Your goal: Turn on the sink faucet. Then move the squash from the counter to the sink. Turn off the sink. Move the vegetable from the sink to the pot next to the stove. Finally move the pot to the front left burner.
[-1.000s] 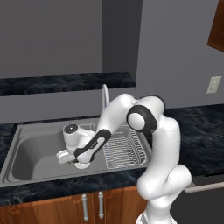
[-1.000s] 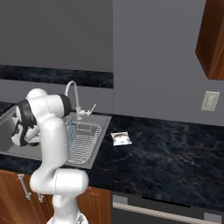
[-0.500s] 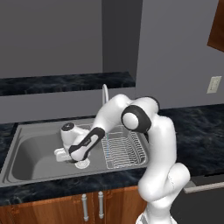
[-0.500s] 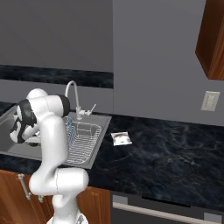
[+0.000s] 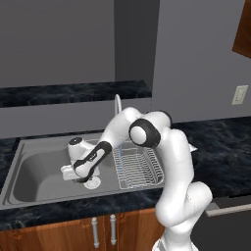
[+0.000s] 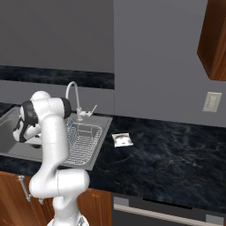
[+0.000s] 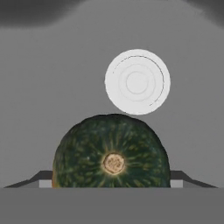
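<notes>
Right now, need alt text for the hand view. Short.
A round dark green squash with a tan stem scar sits between the gripper fingertips, whose jaws stand wide on either side. Beyond it lies the grey sink floor with its round pale drain.

Grey wall (image 6: 159,57), wooden upper cabinet (image 6: 216,39)
</notes>
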Robot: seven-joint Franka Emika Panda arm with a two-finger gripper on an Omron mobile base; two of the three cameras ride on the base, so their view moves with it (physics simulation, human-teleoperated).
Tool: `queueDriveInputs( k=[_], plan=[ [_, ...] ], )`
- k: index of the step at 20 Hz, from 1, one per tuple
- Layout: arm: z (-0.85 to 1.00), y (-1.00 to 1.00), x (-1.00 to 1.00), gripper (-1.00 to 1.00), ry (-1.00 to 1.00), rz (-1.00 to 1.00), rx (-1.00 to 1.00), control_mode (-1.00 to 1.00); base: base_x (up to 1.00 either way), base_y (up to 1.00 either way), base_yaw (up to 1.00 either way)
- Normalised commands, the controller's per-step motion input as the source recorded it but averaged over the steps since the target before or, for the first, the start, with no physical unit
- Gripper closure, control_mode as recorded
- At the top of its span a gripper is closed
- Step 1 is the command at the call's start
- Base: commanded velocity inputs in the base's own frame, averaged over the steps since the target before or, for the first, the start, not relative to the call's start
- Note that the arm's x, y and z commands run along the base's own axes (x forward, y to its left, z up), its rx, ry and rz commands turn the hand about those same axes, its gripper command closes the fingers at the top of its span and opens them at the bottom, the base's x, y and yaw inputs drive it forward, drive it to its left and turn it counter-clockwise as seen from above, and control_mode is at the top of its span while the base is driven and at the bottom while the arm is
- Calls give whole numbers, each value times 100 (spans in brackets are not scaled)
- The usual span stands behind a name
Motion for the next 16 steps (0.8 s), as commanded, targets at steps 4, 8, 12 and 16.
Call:
queueDriveInputs(
  k=[4,8,12,16],
  plan=[
    [-35,9,20,100,2,-1,0,-100,0,0,0],
    [-34,10,18,100,0,-2,-1,-100,0,0,0],
    [-29,10,16,100,1,-2,-2,-100,0,0,0],
    [-24,10,19,100,4,-1,-2,-100,0,0,0]
  ],
)
